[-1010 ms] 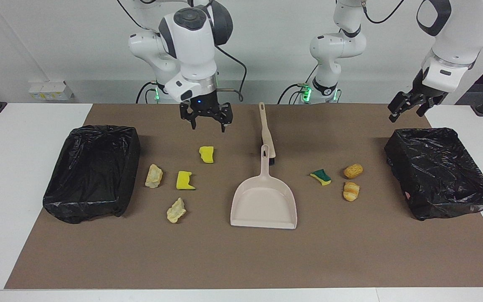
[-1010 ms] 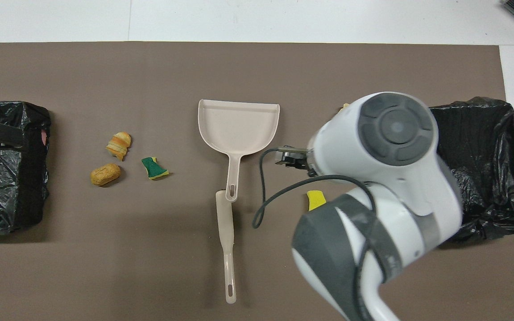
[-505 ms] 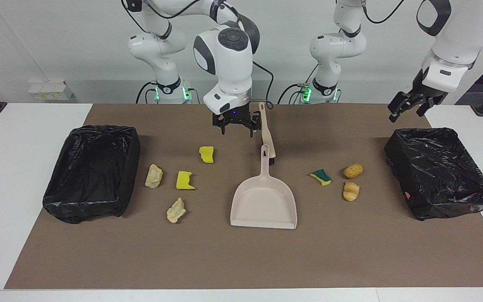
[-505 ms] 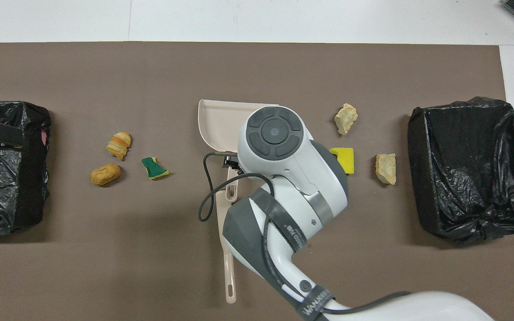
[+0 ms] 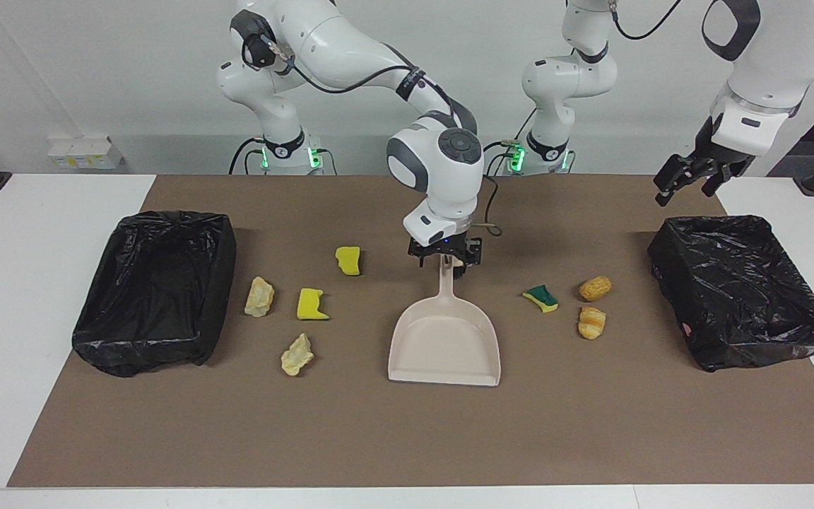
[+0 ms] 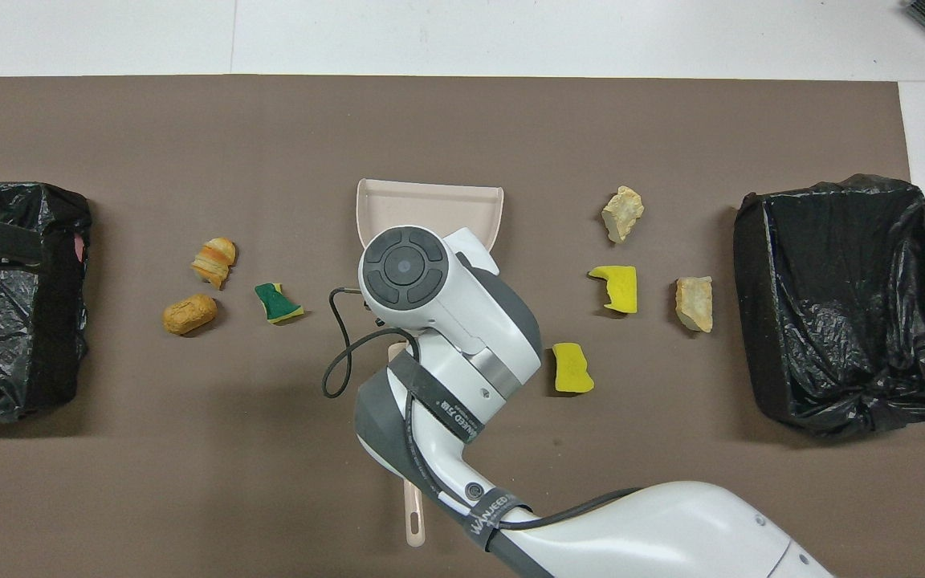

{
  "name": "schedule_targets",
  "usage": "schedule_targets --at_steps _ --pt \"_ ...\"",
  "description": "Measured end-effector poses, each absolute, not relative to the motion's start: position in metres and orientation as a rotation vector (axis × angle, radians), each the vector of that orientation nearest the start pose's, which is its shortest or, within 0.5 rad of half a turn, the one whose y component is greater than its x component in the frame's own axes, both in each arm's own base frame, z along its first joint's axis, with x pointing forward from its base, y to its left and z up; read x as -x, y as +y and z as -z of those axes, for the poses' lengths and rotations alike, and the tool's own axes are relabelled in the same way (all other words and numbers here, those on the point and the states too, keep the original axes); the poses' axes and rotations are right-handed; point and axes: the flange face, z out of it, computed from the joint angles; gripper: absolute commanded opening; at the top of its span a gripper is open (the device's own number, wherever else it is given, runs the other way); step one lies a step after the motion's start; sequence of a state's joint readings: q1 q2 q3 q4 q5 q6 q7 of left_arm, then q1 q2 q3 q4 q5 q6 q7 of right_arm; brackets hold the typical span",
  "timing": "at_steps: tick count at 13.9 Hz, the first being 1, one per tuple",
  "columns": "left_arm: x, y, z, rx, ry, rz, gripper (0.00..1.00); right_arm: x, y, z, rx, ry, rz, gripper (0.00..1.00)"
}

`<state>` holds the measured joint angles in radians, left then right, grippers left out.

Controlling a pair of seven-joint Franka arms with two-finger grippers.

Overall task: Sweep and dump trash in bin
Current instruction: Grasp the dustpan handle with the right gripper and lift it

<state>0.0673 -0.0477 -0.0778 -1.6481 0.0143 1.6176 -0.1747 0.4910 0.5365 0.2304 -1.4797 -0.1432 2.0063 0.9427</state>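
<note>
Several scraps of trash lie on the brown mat. Two yellow sponges (image 5: 348, 259) (image 5: 311, 304) and two beige lumps (image 5: 259, 296) (image 5: 297, 354) lie toward the right arm's end. A green-backed sponge (image 5: 540, 297) and two bread lumps (image 5: 595, 288) (image 5: 591, 322) lie toward the left arm's end. The beige dustpan (image 5: 444, 339) sits mid-mat. My right gripper (image 5: 444, 260) is above its handle, open, still coming down. My left gripper (image 5: 689, 180) waits open, raised over the bin (image 5: 753, 353) at its end.
A second black-bagged bin (image 5: 145, 353) stands at the right arm's end. The beige brush (image 6: 412, 514) lies nearer the robots than the dustpan, mostly covered by the right arm. The mat's edge farthest from the robots is bare.
The right arm swung from above the yellow sponges toward the middle and lowered toward the dustpan handle. The left arm has stayed still.
</note>
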Motion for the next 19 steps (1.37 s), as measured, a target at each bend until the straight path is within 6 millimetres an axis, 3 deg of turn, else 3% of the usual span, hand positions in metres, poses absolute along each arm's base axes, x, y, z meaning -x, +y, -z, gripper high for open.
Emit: schedule_targets --at_steps 2,5,6,13,16,19 --pt "-0.543 -0.005 -0.618 3.115 -0.256 0.029 1.0 -0.549 0.438 -0.361 3.138 0.3 0.005 0.72" --pt "-0.543 -0.005 -0.618 3.115 -0.256 0.029 1.0 -0.548 0.441 -0.356 3.135 0.292 0.005 0.12" --pt "-0.543 -0.005 -0.618 3.115 -0.256 0.029 1.0 -0.548 0.441 -0.357 3.134 0.292 0.007 0.0" --pt "-0.543 -0.005 -0.618 3.115 -0.256 0.029 1.0 -0.562 0.429 -0.359 3.118 0.301 0.033 0.0" --pt "-0.543 -0.005 -0.618 3.115 -0.256 0.029 1.0 -0.58 0.409 -0.371 3.118 0.143 0.063 0.0" --pt "-0.543 -0.005 -0.618 3.115 -0.256 0.029 1.0 -0.594 0.388 -0.394 3.108 -0.164 0.115 0.0"
